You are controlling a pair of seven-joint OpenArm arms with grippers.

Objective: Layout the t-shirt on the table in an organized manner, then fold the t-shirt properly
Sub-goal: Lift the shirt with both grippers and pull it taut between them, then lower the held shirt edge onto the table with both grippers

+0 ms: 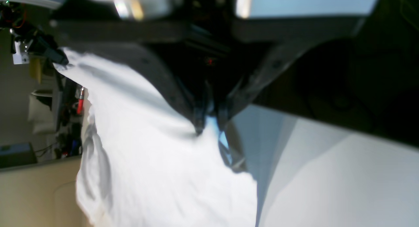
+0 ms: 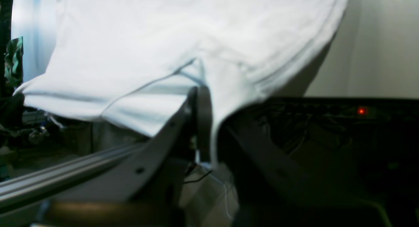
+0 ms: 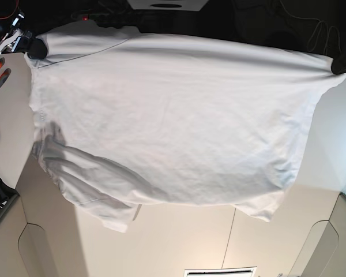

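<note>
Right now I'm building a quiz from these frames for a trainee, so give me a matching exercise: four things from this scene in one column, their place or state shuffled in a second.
Column one:
1. t-shirt
2. left gripper
3. right gripper
4. table

Column two:
A. flat and off-white, with a thin dark seam
B. at the base view's left, pinching cloth
C. spread wide, held up at two corners
D. at the base view's right, pinching cloth

Pairs: 1-C, 2-D, 3-B, 4-A
</note>
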